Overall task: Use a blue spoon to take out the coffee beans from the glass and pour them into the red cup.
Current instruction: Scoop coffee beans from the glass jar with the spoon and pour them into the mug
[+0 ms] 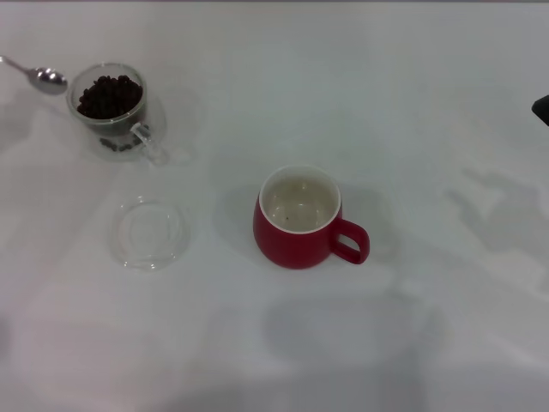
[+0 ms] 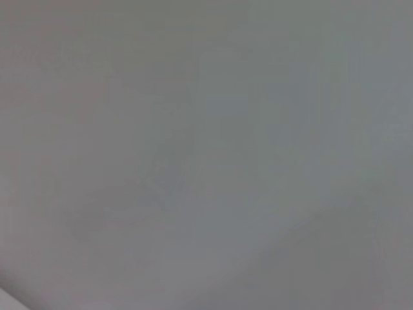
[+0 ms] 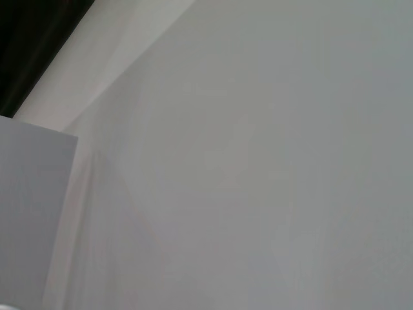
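Looking down on your worktop, you see the glass full of coffee beans far left, the blue spoon just beside it, the red cup central, a clear dish between. Only the tip of the right gripper shows, so finger state cannot be told.

One spoon is seen above the white table, with only its metal bowl and neck in view, and one glass is counted just beside it. The coffee beans heaped in the glass are too many to be counted singly, and one tiny dark speck, perhaps a bean, is made out inside the one red cup. One shallow clear dish is also counted, so four vessels and utensils are found in all.
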`<control>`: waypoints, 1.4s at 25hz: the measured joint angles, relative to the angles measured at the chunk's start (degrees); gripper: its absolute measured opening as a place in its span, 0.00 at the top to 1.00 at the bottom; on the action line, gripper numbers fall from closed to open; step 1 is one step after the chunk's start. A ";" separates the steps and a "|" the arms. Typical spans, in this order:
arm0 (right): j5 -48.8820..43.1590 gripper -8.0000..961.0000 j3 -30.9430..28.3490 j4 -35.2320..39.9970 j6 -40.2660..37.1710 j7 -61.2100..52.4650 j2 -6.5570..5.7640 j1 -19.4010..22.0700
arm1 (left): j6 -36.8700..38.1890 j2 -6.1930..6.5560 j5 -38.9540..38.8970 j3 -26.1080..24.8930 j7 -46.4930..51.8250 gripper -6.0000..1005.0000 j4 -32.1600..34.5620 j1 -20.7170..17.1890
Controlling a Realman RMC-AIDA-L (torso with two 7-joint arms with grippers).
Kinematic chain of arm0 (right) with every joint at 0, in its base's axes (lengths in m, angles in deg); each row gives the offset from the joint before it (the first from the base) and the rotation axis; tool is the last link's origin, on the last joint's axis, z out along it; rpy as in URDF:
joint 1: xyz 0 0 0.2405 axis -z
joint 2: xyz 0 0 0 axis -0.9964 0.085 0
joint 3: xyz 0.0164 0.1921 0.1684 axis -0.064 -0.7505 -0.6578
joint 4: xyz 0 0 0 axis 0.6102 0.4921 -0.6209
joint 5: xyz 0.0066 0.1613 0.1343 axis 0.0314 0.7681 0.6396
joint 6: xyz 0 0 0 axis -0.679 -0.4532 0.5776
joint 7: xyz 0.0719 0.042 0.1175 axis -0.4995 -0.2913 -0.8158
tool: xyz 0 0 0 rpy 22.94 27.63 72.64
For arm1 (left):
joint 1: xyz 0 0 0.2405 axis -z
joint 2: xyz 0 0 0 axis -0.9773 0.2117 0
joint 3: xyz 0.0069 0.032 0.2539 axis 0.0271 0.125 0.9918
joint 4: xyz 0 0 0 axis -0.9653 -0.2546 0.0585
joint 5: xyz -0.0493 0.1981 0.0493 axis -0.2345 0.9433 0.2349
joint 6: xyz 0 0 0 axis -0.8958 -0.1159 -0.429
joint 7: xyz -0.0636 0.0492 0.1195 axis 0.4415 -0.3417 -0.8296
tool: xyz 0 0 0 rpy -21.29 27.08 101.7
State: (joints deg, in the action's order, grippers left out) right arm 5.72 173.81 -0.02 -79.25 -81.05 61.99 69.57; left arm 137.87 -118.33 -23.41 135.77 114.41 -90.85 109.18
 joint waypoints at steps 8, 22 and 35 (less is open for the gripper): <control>0.18 0.57 -0.04 -0.27 -0.04 -0.21 0.90 0.54 | -11.21 -0.68 6.16 0.00 -1.57 0.87 0.49 7.64; 0.77 0.57 -0.62 -0.36 -0.02 -1.68 1.39 2.00 | -23.14 -3.30 10.19 -0.01 -5.06 0.87 5.05 10.07; 0.76 0.56 -0.61 -0.34 0.96 -2.30 0.75 0.66 | -25.42 -3.80 11.92 -0.07 2.98 0.87 8.64 8.63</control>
State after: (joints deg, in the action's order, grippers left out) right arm 6.48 173.20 -0.36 -78.29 -83.35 62.74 70.23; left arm 112.45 -122.13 -11.49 135.70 117.39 -82.20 117.82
